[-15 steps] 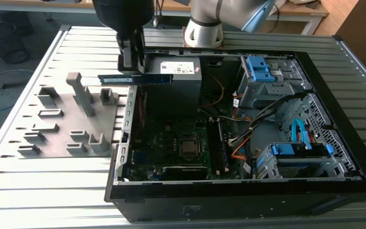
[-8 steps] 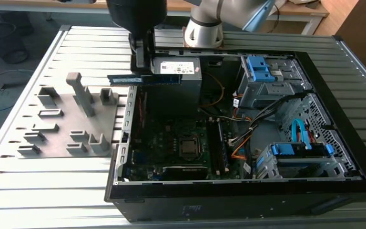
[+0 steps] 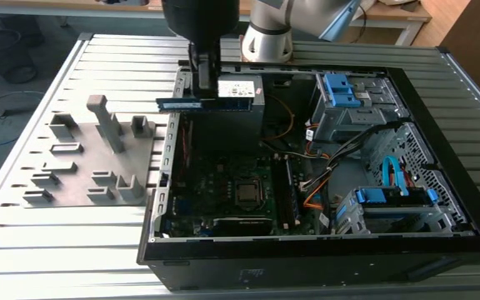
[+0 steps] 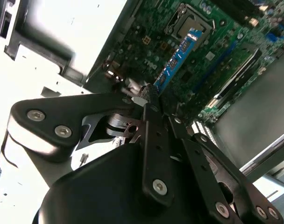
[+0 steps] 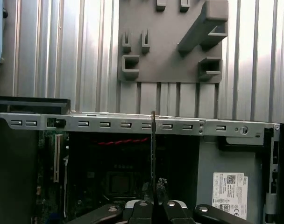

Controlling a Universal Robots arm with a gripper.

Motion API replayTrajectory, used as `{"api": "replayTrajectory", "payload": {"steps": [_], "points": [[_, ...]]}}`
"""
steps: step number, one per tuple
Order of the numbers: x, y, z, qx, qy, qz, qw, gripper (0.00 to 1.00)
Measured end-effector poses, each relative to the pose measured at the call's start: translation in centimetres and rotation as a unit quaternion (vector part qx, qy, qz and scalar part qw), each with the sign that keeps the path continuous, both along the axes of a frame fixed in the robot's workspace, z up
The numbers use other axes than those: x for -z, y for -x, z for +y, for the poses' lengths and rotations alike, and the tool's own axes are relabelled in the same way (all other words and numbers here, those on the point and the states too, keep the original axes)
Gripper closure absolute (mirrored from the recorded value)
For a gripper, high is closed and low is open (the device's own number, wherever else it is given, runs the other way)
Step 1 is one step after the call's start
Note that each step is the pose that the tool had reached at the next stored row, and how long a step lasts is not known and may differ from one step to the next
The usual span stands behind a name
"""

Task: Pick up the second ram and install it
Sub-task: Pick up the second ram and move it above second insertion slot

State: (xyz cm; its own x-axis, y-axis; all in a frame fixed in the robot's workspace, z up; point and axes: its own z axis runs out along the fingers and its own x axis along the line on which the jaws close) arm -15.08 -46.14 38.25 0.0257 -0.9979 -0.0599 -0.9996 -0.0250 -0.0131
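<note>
The second ram (image 3: 192, 104), a thin blue stick, hangs level over the open computer case (image 3: 307, 259), near its far wall on the exterior view's left. My gripper (image 3: 205, 99) comes down from above and is shut on it. In the second wrist view the ram (image 4: 178, 58) sticks out from between the fingers (image 4: 149, 99) over the green motherboard (image 4: 212, 56). In the first wrist view the ram (image 5: 153, 149) shows edge-on as a thin dark line rising from the gripper (image 5: 153, 196). The long memory slots (image 3: 286, 187) lie beside the processor socket (image 3: 246, 192).
A grey holder plate (image 3: 82, 159) with upright posts lies on the slatted table at the exterior view's left. Inside the case are blue drive brackets (image 3: 342, 91), (image 3: 394, 195), a power supply (image 3: 242, 91) and loose cables (image 3: 324, 169). The arm's base (image 3: 267, 37) stands behind.
</note>
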Motion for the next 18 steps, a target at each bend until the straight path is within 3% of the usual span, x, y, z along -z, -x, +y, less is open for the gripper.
{"api": "replayTrajectory", "payload": {"steps": [15, 18], "points": [[0.18, -6.2, 0.0, 0.0, 0.0, 0.0026, 1.0, 0.86], [0.2, -6.8, 0.0, 0.0, 0.0, 0.0028, 1.0, 0.86]]}}
